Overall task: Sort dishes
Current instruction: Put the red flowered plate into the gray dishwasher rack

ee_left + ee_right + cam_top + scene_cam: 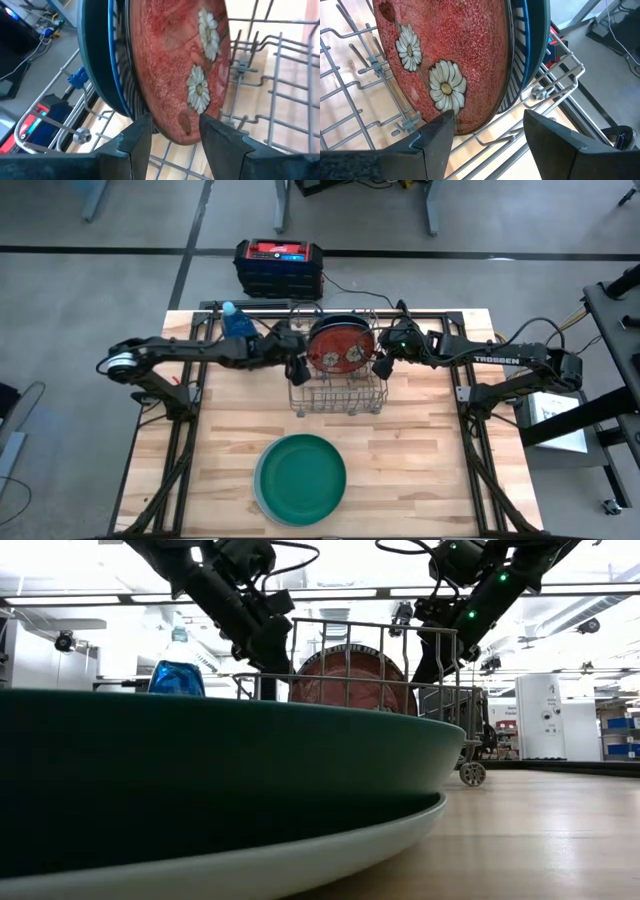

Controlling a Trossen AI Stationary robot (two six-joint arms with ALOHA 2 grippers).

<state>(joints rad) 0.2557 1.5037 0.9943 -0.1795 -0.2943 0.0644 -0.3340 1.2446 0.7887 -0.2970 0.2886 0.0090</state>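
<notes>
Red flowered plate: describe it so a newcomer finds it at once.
Start at the wire dish rack at the back middle of the wooden table. Three plates stand on edge at its far end; the round red plate with pale daisy marks is the frontmost. Behind it sit a white dark-striped plate and a dark teal plate.

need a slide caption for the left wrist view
Left gripper fingers straddle the red daisy plate's rim, standing in the wire rack.
</notes>
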